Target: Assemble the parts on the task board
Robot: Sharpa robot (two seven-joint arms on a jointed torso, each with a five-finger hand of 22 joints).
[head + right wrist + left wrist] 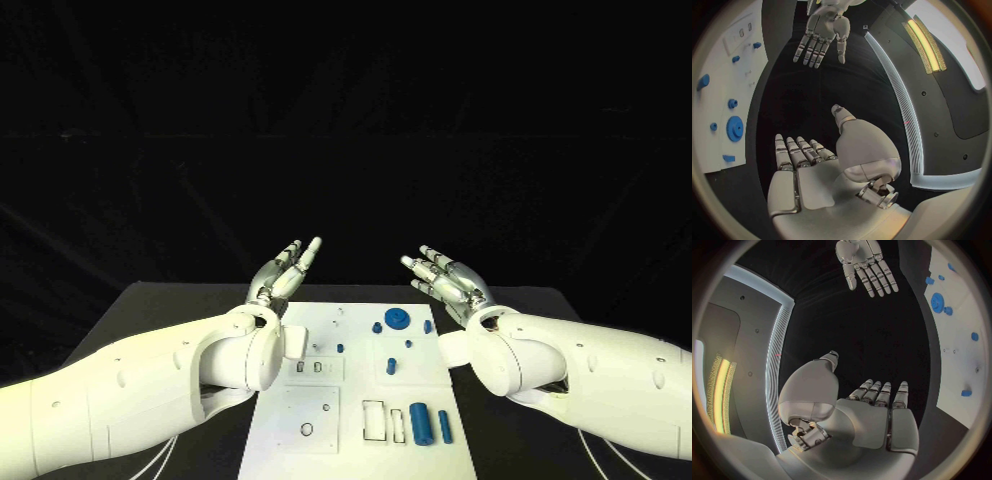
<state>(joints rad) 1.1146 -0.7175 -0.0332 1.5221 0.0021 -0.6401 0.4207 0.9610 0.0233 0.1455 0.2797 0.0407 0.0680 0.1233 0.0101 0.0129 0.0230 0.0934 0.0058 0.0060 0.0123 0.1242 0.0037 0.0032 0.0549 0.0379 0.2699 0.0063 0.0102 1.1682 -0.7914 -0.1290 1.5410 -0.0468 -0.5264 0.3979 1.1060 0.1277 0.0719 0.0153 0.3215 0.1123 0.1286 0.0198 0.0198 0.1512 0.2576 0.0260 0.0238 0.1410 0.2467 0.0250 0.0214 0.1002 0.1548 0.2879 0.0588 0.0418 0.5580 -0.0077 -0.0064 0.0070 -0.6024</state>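
From here the task board (325,410) lies between my 2 arms and nearer the robot than both hands, a white plate running back along the middle of the black tabletop (159,300). The blue parts look unassembled to me: a toothed gear (394,319) lies flat just inside the right hand's wrist, a small knob (430,325) and a dot-like piece (375,328) sit beside it, and farther back toward the robot's body a thick peg (420,423) and a thin one (444,426) lie on their sides by outlined slots. Some small pieces I cannot tell from seated or loose. I judge the work hardly begun; nearly everything is left.

The left hand (284,270) hovers past the board's far end, fingers straight and spread, palm empty. The right hand (447,279) mirrors it, fingers apart, holding nothing. In the left wrist view the same left hand (873,415) shows bare fingers with the board off to its side, and the right wrist view shows the right hand (807,170) likewise empty.

For room: both hands are above the far tabletop edge, well apart from each other, with open black surface flanking the board. My forearms overhang the board's long edges, so I would draw back with care.
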